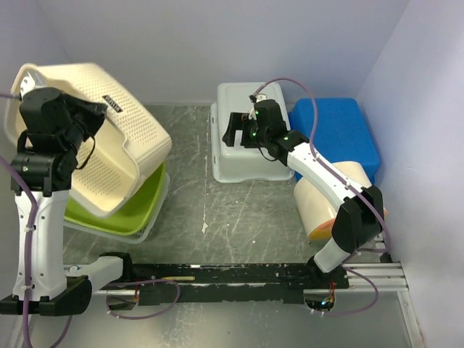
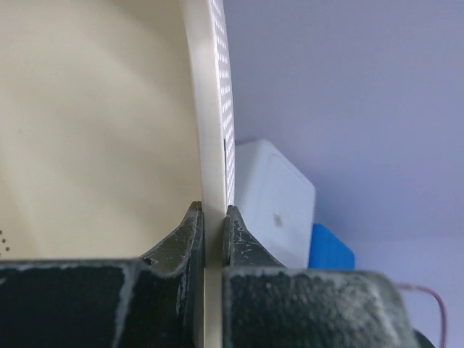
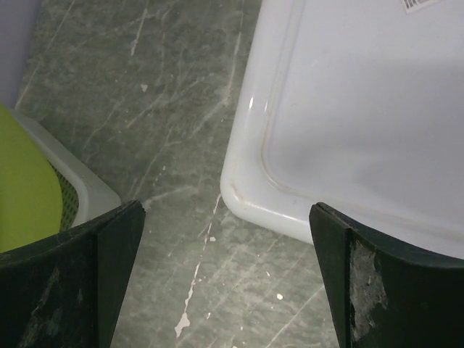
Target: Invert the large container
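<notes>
Left pincer (image 2: 214, 217) clamped tight on a wall of the large container (image 2: 101, 130), with the wall pinched between both fingers. The container is tipped steeply on edge, perforated outside and dark sticker facing up, over the green tub (image 1: 127, 206) below the pincer; can't tell if they touch. Right pincer (image 3: 226, 209) spread wide, holding nothing, above the worktop (image 3: 145, 109) at the corner of the white tub (image 3: 348, 109). Blue tub (image 1: 337, 134) just right of that pincer.

Right hand (image 3: 226, 210) spread wide over white tub (image 3: 348, 123) corner, grey table (image 3: 145, 109).
</notes>
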Tool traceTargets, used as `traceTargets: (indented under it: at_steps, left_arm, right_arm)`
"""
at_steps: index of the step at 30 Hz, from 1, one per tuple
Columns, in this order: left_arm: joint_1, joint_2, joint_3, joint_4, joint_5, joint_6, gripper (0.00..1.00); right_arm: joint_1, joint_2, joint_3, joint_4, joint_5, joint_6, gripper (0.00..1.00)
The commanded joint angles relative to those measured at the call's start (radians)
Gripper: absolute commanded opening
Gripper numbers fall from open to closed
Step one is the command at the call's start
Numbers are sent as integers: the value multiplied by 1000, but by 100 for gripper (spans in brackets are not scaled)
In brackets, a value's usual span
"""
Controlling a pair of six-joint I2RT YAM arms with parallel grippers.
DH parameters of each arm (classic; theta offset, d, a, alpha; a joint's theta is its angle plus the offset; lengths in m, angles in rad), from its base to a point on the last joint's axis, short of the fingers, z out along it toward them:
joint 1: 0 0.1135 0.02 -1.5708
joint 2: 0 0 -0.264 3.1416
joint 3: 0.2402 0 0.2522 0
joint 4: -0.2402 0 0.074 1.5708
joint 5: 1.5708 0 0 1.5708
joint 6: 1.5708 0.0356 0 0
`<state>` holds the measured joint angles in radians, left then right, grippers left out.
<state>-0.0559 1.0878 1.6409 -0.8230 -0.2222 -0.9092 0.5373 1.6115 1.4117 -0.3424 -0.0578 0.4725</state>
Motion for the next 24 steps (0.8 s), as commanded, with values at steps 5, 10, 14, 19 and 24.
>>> traceTargets:
  at_steps: [5, 10, 14, 19, 24]
  left_arm:
    - [4, 165, 357, 115, 540, 192, 7]
    - [-4, 222, 474, 161, 767, 206, 7]
    - [-28, 206, 367, 333, 929, 117, 7]
    - [-133, 197, 265, 563, 1023, -13, 7]
    - [-300, 245, 274, 575, 1036, -31, 7]
  right_arm:
    - [-11, -164, -26, -79, 176, 6, 99]
    - [-36, -307, -47, -86, 331, -5, 100]
    - [-39, -409, -44, -94, 445, -40, 100]
    - [-39, -466, 8, -127, 483, -45, 100]
    - [-40, -508, 50, -136, 507, -40, 99]
